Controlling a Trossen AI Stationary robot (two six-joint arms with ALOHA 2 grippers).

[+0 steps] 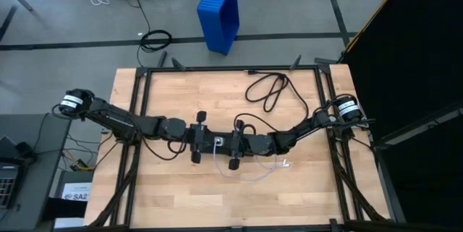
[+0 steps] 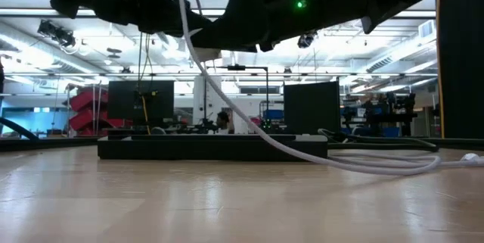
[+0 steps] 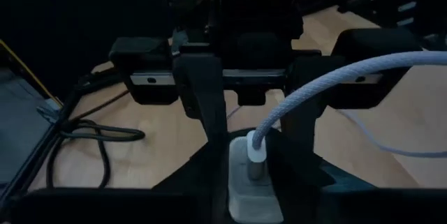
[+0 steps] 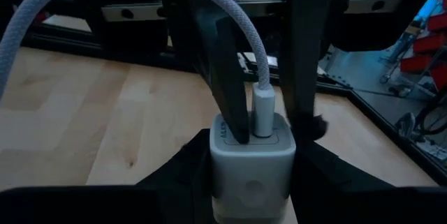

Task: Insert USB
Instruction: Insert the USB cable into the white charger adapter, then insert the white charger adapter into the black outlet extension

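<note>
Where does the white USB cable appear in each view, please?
High view: USB cable loops just below centre.
Low view: cable slants from top down to the right edge.
Left wrist view: cable arcs in from the right.
Right wrist view: cable arcs in from the left.
Shared landmark, low view excepted: white charger.

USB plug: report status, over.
Left tool open, straddling USB plug. Right tool shut on white charger. Plug seated in charger. Nothing seen blocking.

Dim, shadowed wrist views; bright ceiling-lit background.
</note>
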